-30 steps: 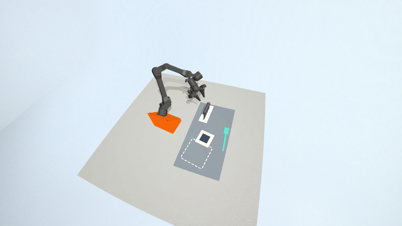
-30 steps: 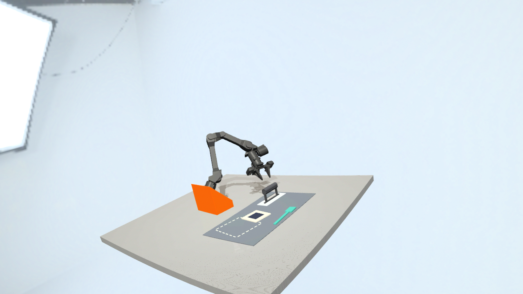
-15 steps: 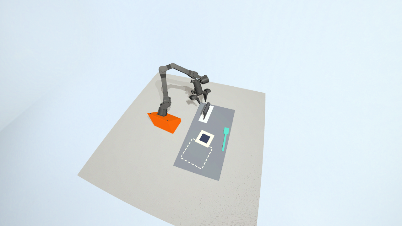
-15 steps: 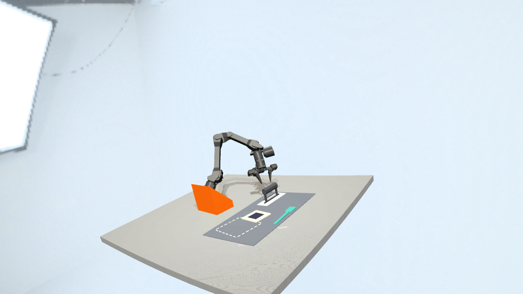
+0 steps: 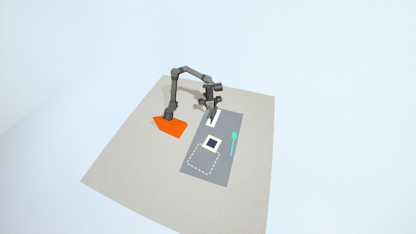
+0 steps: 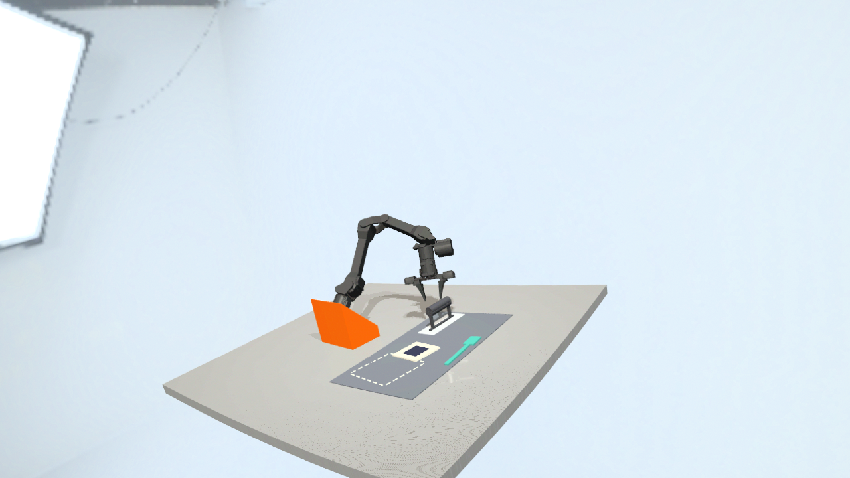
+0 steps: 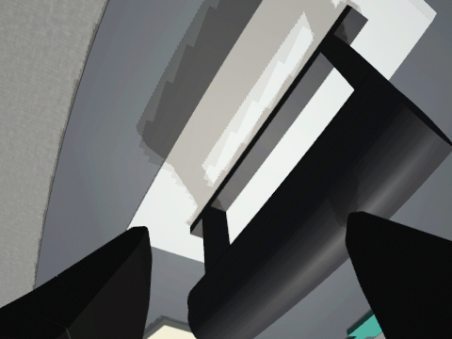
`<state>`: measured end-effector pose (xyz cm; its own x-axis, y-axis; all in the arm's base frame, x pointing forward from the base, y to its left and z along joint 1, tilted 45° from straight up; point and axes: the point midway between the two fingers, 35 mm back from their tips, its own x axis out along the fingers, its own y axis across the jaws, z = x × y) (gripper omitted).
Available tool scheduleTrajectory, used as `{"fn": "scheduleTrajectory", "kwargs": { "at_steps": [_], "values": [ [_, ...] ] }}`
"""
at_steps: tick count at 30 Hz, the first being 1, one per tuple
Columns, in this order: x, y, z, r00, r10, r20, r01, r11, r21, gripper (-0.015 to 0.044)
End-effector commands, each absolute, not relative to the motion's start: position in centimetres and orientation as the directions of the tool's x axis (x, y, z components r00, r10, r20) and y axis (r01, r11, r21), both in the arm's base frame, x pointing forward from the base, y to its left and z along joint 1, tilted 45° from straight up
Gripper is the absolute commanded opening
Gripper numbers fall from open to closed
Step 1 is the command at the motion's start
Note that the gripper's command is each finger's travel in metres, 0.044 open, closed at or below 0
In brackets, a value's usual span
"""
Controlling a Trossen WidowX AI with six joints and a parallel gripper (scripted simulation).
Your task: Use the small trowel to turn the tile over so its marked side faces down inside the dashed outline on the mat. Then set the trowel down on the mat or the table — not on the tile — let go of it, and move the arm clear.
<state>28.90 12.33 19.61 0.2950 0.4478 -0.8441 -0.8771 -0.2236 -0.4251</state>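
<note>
The small trowel has a black cylindrical handle (image 5: pixel 213 113) (image 6: pixel 438 307) (image 7: pixel 320 226) raised on two posts above a flat white plate (image 5: pixel 215 120) (image 6: pixel 425 330) (image 7: pixel 405 33), which lies at the far end of the grey mat (image 5: pixel 221 174) (image 6: pixel 410 389) (image 7: pixel 94 165). My gripper (image 5: pixel 210 109) (image 6: pixel 433 299) (image 7: pixel 250 236) points down, open and empty, just above the handle, which runs diagonally across the gap in the wrist view. The cream tile (image 5: pixel 211 143) (image 6: pixel 416 350) (image 7: pixel 169 331) lies flat, dark square up, over the far edge of the dashed outline (image 5: pixel 188 163) (image 6: pixel 385 384).
A flat teal spatula shape (image 5: pixel 234 135) (image 6: pixel 472 340) (image 7: pixel 364 327) lies along the mat's right edge. The arm's orange base (image 5: pixel 171 128) (image 6: pixel 341 326) stands left of the mat on the beige table (image 5: pixel 130 160) (image 6: pixel 267 386) (image 7: pixel 38 94).
</note>
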Motion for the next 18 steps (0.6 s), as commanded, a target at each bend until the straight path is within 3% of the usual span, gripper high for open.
{"fn": "scheduleTrajectory", "kwargs": {
  "at_steps": [1, 18],
  "values": [
    [29.6, 11.8, 19.5, 0.247, 0.499, -0.831, -0.924, -0.136, -0.357, 0.027],
    [32.2, 8.9, 19.7, 0.154, 0.692, -0.705, -0.986, 0.152, -0.065, 0.027]
  ]
}}
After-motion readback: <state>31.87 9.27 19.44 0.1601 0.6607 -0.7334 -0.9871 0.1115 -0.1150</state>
